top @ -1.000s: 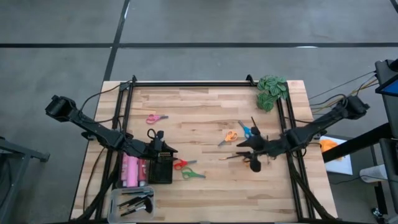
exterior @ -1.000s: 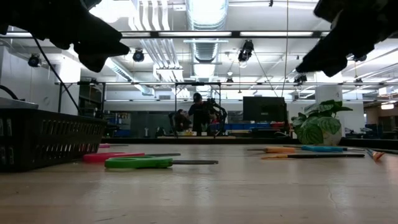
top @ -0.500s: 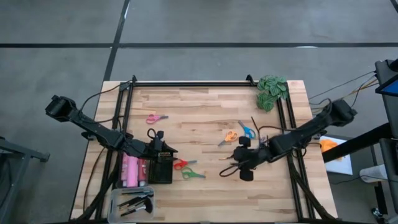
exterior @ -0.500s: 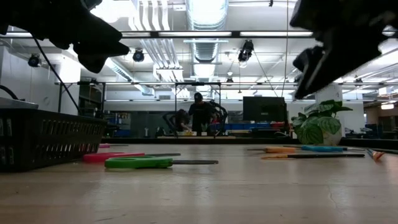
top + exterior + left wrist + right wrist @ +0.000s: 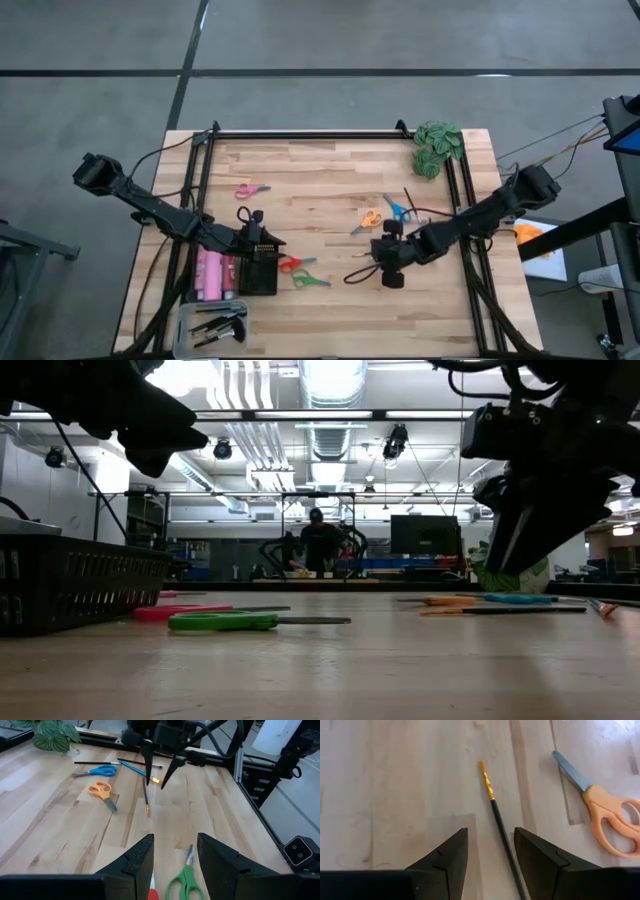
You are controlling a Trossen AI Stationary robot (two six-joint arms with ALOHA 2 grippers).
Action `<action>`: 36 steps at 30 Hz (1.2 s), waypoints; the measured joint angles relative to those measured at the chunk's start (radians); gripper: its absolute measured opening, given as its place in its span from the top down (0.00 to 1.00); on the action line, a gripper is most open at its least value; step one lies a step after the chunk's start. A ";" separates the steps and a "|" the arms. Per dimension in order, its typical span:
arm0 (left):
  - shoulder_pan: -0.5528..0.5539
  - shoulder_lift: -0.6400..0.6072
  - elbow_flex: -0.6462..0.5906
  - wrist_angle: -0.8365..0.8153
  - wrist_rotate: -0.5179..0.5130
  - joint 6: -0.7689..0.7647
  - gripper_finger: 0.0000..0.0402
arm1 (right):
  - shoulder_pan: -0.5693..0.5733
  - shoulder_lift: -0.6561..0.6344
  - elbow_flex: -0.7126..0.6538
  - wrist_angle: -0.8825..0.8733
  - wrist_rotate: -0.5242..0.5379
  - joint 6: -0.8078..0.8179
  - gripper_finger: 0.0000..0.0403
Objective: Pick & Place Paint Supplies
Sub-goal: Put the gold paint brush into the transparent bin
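Right gripper (image 5: 372, 268) moved leftward, apart over 1 brush (image 5: 497, 818), 5 scissors

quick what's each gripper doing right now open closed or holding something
Left gripper: open, holding nothing, above the red and green scissors.
Right gripper: open, empty, over a dark-handled brush.

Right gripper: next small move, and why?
Probably lower straight down and close. The right gripper hangs open over the thin dark-handled paintbrush with a gold ferrule, which lies flat on the wooden table, lined up between the fingers.
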 joint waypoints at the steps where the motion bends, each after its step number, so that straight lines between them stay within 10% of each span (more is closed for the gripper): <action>1: 0.000 0.000 0.000 0.000 0.000 0.000 0.62 | -0.006 -0.001 0.000 0.001 0.000 0.000 0.60; 36: 0.000 0.000 0.000 -0.015 0.000 0.002 0.62 | -0.124 0.074 -0.032 -0.016 -0.175 0.057 0.60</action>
